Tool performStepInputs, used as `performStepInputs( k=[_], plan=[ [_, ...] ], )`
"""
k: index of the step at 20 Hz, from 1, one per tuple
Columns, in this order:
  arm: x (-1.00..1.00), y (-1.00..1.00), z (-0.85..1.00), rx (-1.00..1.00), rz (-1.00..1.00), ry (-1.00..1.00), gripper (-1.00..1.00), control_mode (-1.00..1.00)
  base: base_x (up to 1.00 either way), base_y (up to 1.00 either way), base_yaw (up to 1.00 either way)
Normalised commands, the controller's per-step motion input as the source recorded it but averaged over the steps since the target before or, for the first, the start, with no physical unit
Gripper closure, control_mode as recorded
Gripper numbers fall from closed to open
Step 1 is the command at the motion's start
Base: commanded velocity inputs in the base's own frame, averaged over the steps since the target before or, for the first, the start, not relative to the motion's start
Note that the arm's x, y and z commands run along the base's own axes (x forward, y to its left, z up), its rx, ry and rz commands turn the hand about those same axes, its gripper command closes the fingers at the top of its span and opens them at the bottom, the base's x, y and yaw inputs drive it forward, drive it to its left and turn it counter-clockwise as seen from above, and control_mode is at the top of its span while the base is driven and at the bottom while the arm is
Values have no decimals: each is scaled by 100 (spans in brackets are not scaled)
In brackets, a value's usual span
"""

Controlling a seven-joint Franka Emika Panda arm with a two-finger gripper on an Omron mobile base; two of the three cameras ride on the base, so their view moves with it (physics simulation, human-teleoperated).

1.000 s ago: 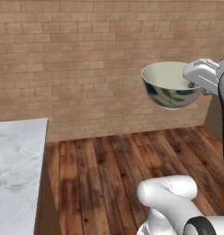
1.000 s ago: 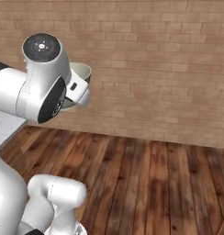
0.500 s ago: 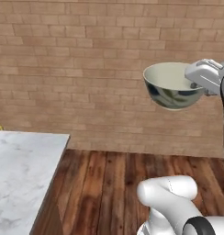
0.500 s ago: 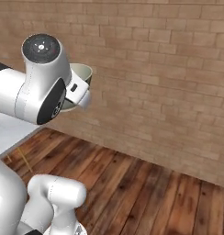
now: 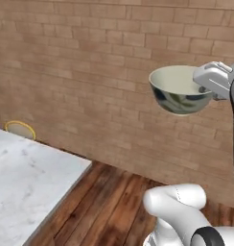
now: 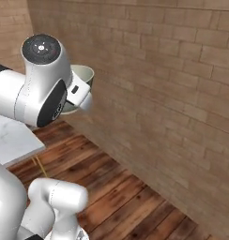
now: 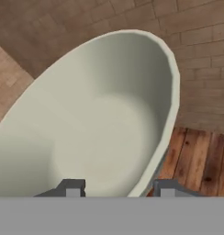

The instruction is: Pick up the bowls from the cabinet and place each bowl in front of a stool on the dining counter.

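Aloft, the gripper (image 7: 117,187) clamps the rim of the cream-inside bowl (image 5: 179,90), its hollow bare and upright.

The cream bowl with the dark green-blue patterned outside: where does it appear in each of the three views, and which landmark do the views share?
Left base view: the cream bowl with the dark patterned outside is at upper right, held at its rim by the gripper.
Right base view: upper left, mostly hidden behind the white arm; its rim peeks out.
Hand view: its cream inside takes up most of the picture.
Shared landmark: the tan brick wall behind the bowl.
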Motion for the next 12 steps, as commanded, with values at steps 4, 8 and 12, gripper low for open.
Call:
performStepInputs(
  k=[4, 8, 12],
  plan=[
    [0, 0, 0, 0, 0, 0, 100, 100, 100, -52, 57],
    [0, 0, 0, 0, 0, 0, 100, 100, 100, -49, 57],
    [0, 0, 0, 0, 0, 0, 100, 100, 100, -48, 56]
  ],
)
